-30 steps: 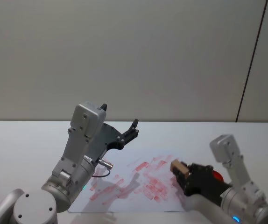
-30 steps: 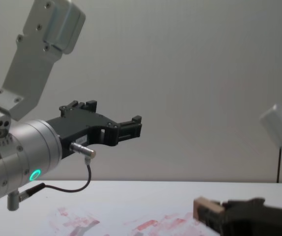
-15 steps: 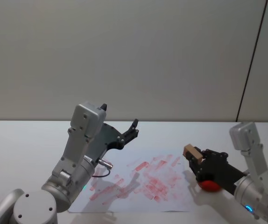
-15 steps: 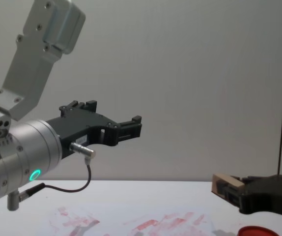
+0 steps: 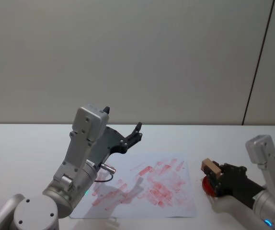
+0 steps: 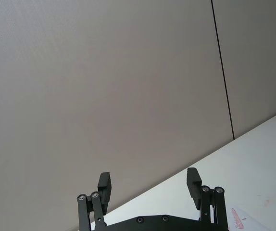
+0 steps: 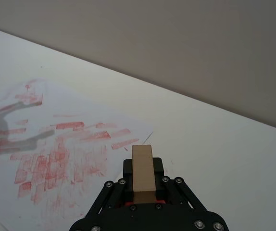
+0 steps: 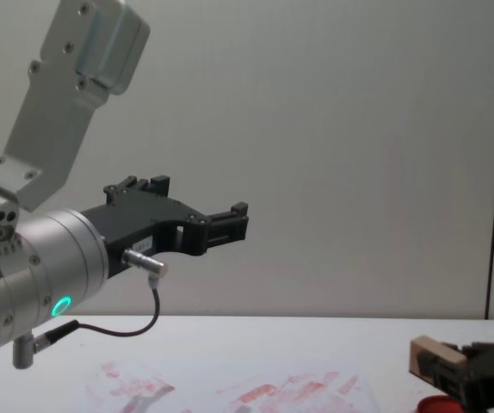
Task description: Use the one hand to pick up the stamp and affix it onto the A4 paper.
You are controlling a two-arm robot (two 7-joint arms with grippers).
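The stamp [image 5: 209, 167] is a light-tan wooden block, and my right gripper [image 5: 213, 174] is shut on it. It hangs just right of the A4 paper [image 5: 147, 188], over a red ink pad [image 5: 206, 185]. The right wrist view shows the stamp [image 7: 143, 174] clamped between the black fingers, with the red-smeared A4 paper [image 7: 56, 154] ahead of it. In the chest view the stamp [image 8: 428, 357] sits low at the right. My left gripper [image 5: 133, 134] is open and held high above the paper's left part, parked.
The white table [image 5: 27, 148] spreads around the sheet. A grey wall stands behind it. The left arm's silver wrist with its green ring [image 8: 60, 305] and black cable [image 8: 135, 327] hangs over the paper's near left corner.
My right gripper has carried the stamp to the right, off the paper and over the red ink pad. The left arm has not moved.
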